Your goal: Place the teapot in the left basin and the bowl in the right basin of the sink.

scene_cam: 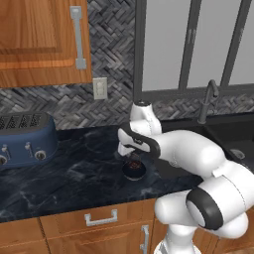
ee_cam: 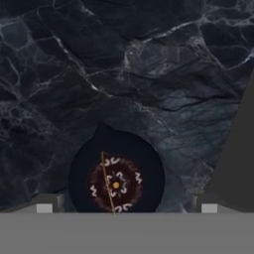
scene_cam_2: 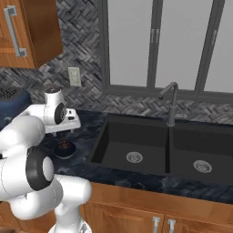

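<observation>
One teapot [ee_cam: 116, 178] on dark marble counter [ee_cam: 149, 74]

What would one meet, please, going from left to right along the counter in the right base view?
Toaster → teapot, with the open tool right above it → left basin → faucet → right basin.

No words, brands or numbers can be read here. The teapot [ee_cam: 116, 181] lid carries white squiggles — ornament, not lettering.
</observation>
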Robot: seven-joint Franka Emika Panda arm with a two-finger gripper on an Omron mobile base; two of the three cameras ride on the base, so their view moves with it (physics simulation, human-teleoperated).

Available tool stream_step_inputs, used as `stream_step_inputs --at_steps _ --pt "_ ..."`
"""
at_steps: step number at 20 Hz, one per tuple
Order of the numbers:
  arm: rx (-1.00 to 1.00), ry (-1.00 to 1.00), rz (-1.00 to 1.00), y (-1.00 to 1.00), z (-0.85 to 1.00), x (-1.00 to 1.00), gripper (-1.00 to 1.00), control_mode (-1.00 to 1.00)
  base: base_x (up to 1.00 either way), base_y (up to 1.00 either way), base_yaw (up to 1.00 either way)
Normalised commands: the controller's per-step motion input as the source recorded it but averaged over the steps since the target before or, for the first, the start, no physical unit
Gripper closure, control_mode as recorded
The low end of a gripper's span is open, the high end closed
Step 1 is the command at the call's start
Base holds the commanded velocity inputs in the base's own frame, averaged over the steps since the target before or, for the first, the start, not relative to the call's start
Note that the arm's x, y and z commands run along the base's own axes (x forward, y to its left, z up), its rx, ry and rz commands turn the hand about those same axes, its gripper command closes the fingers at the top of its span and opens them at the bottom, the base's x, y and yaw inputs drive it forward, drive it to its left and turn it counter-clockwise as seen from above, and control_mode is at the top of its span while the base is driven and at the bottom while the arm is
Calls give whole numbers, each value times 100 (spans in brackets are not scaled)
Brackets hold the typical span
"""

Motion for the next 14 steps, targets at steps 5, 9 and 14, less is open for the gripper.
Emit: stream_step_inputs --at_steps 5,9,14 --pt "0 0 2 1 -17 10 -100 -100 0 0 0" --pt "0 0 2 3 -16 10 -100 -100 0 0 0" --pt "0 0 1 3 -13 11 -100 -100 0 0 0"
